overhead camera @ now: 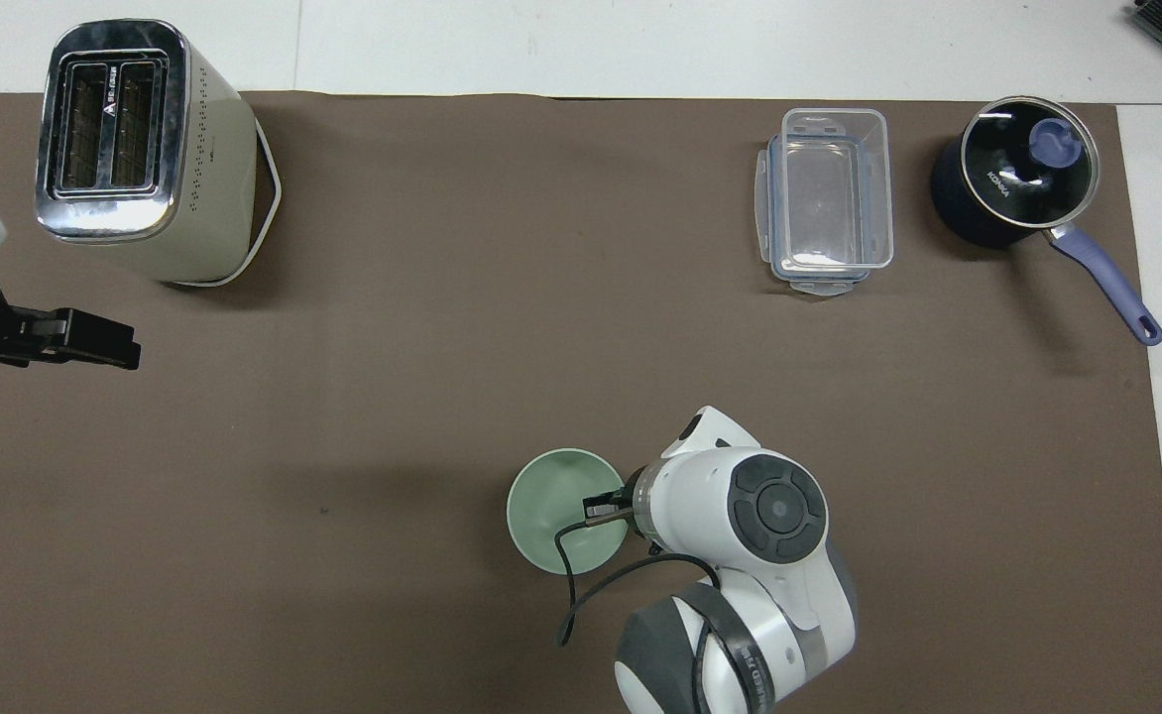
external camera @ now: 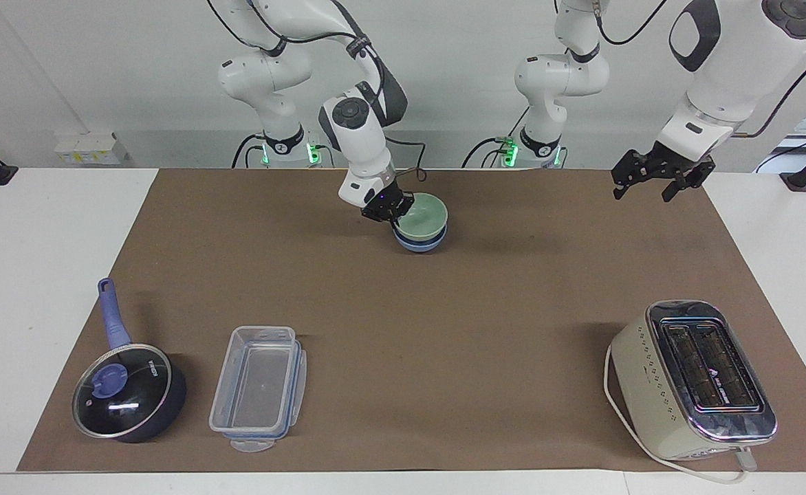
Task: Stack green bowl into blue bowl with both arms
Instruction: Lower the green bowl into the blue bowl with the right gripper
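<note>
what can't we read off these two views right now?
- Blue bowl: hidden in the overhead view under the green bowl; only its lower wall shows in the facing view.
- Right tool: its wrist covers it from overhead.
- Left tool: its arm is cut off by the overhead frame edge.

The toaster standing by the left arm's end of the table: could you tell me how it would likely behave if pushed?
The toaster looks boxy and broad-based, so it would probably slide on the brown mat rather than tip. Its cord loops around it and might drag or snag. The chrome top could be slippery.
</note>
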Robot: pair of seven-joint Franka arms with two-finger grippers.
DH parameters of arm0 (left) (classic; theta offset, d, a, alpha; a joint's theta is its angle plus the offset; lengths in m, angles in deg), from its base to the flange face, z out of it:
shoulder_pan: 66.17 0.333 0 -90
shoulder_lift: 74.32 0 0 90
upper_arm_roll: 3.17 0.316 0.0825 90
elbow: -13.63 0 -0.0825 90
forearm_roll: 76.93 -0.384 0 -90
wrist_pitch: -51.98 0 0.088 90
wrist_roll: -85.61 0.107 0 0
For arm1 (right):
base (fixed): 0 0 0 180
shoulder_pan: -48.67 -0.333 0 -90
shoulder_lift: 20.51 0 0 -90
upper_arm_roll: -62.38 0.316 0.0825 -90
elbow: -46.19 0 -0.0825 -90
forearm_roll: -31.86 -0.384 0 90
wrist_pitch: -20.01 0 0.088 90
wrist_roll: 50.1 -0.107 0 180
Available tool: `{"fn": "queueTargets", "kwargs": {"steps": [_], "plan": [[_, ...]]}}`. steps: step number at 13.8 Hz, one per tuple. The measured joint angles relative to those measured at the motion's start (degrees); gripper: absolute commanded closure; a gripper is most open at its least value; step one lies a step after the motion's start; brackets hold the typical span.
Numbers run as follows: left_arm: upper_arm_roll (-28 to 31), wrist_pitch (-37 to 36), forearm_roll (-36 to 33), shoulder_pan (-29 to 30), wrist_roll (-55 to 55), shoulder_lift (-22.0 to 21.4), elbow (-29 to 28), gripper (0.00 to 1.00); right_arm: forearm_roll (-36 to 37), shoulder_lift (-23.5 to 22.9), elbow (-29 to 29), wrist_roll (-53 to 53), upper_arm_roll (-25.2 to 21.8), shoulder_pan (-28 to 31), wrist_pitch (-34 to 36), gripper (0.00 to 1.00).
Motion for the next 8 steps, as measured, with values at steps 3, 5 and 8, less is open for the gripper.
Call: {"fn": "queueTargets", "kwargs": {"steps": [3, 5, 8], "plan": [[0.0, 0.0, 0.0, 0.0, 0.0, 0.0, 0.0, 0.00, 0.0, -0.4, 0.0, 0.0, 0.0, 0.0, -0.3, 1.00], [0.0, 0.0, 0.0, 0.0, 0.0, 0.0, 0.0, 0.00, 0.0, -0.6, 0.0, 0.0, 0.0, 0.0, -0.6, 1.00], [0.0, 0.0, 0.0, 0.0, 0.0, 0.0, 0.0, 0.00, 0.0, -1.0, 0.1, 0.0, 0.0, -0.1, -1.5, 1.00]]}}
